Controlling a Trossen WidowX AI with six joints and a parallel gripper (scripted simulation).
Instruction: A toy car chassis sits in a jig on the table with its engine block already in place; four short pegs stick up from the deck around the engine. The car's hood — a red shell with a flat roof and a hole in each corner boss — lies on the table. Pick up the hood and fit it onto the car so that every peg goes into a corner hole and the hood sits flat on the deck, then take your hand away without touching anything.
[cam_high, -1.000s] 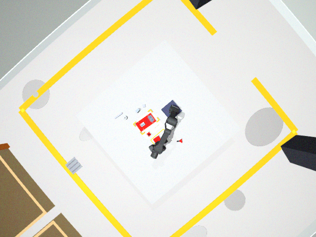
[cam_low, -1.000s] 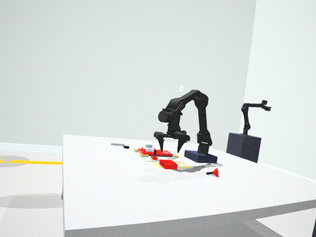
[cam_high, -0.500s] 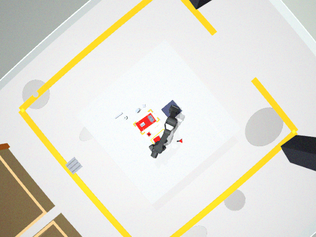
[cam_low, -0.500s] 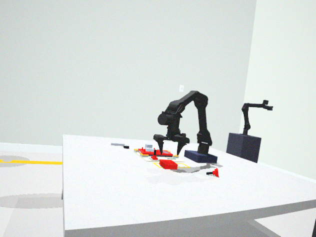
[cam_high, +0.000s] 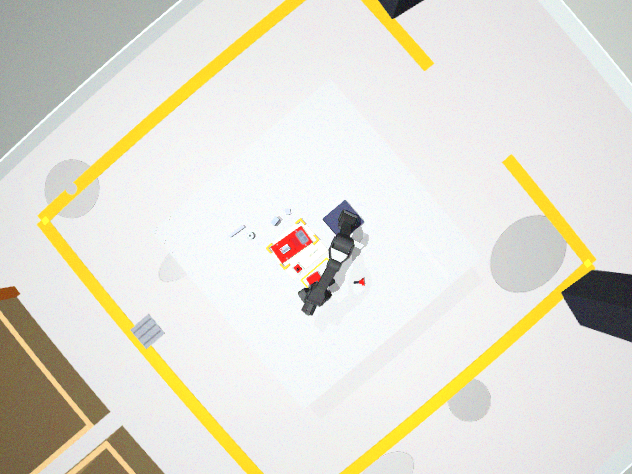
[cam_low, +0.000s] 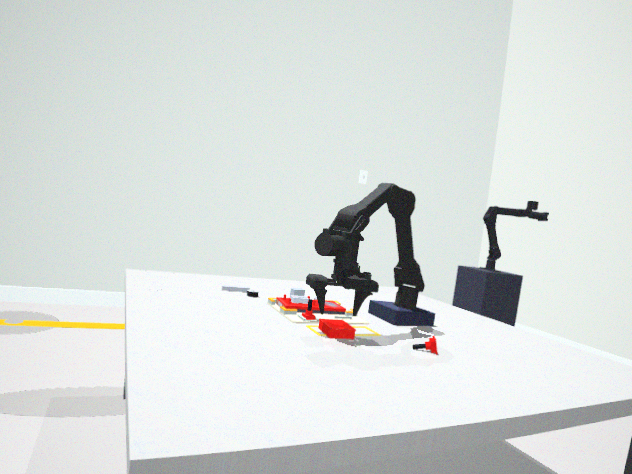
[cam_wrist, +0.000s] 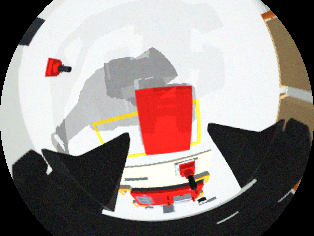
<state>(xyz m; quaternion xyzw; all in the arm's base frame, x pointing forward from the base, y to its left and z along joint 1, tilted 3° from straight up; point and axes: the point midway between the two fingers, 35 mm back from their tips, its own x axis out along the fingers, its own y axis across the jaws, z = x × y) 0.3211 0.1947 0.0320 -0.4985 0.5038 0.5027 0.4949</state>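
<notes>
1. The claw (cam_low: 341, 301) hangs above the tabletop (cam_low: 229, 387) with its fingers spread almost to the full, pointing down, and has hold of nothing.
2. The hood (cam_low: 336, 328) lies flat on the tabletop inside a yellow outline (cam_low: 368, 331), just in front of the claw and below it (not between the fingers).
3. In the wrist view the hood (cam_wrist: 166, 119) shows ahead of the two dark fingertips, apart from both.
4. The chassis (cam_low: 306, 305) sits in its jig beyond the hood, with the grey engine block (cam_low: 298, 293) on its deck.
5. A small red-and-black part (cam_low: 427, 346) lies alone on the tabletop, well off to the side of the hood.
6. The arm's dark blue base (cam_low: 400, 312) stands beside the jig.
</notes>
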